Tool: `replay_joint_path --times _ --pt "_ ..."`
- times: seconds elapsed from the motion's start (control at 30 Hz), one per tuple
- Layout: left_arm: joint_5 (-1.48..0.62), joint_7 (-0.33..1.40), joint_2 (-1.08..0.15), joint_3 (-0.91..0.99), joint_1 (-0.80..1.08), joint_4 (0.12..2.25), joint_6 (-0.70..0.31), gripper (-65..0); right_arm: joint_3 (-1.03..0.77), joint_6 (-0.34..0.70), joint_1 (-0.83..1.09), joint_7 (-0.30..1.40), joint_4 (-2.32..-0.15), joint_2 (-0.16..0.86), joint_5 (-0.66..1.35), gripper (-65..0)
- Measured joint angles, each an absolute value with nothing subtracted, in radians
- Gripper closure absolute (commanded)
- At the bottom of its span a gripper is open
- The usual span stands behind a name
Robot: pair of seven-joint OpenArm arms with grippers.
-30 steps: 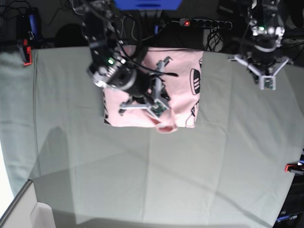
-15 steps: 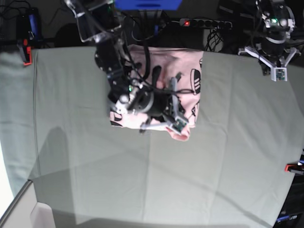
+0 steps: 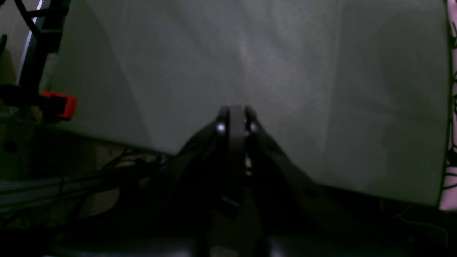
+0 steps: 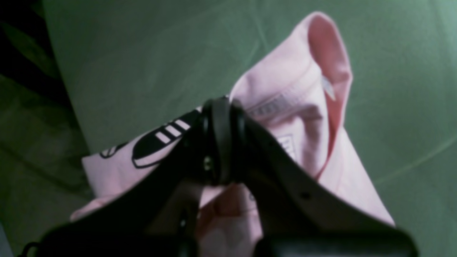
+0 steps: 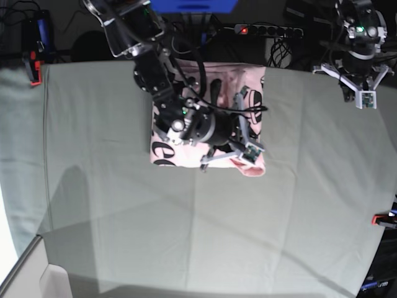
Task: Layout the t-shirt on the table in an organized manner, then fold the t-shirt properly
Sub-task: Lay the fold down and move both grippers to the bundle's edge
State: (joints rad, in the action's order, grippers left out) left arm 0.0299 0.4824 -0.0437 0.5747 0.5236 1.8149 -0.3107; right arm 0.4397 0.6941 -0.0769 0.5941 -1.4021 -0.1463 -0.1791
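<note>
The pale pink t-shirt lies folded into a block at the far middle of the table, with black lettering along its near left edge. My right gripper is over its near right corner. In the right wrist view that gripper is shut on a raised fold of the t-shirt by the collar. My left gripper hangs at the far right, away from the shirt. In the left wrist view it is shut and holds nothing above the table. A pink sliver of t-shirt shows at the right edge.
Red clamps sit at the table's far left corner and right edge, one also in the left wrist view. A power strip and cables lie behind the far edge. A white object sits off the near left corner.
My right arm has moved to the right, carrying the gripped fold across the shirt, and black lettering now shows at the left edge. The left arm rose toward the far right, then held still.
</note>
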Motion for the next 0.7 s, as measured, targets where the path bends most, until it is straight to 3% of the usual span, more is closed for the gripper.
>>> replay_joint_path --times 0.27,0.33,0.57,0.7 --pt "0.03 0.483 -0.044 0.577 0.537 1.815 -0.311 0.0 0.466 0.694 -0.091 0.593 -1.401 -0.144 -0.179 -0.6" --pt "0.03 0.481 -0.045 0.576 0.536 1.815 -0.311 0.0 0.467 0.694 -0.1 0.59 -1.4 -0.144 -0.179 -5.8" --pt "0.03 0.482 -0.044 0.576 0.537 1.815 -0.311 0.0 0.47 0.694 -0.096 0.588 -1.396 -0.144 -0.183 -33.2" --pt "0.026 0.486 -0.046 0.576 0.538 1.824 -0.311 0.0 0.443 0.694 -0.043 0.585 -1.569 -0.146 -0.175 -36.2"
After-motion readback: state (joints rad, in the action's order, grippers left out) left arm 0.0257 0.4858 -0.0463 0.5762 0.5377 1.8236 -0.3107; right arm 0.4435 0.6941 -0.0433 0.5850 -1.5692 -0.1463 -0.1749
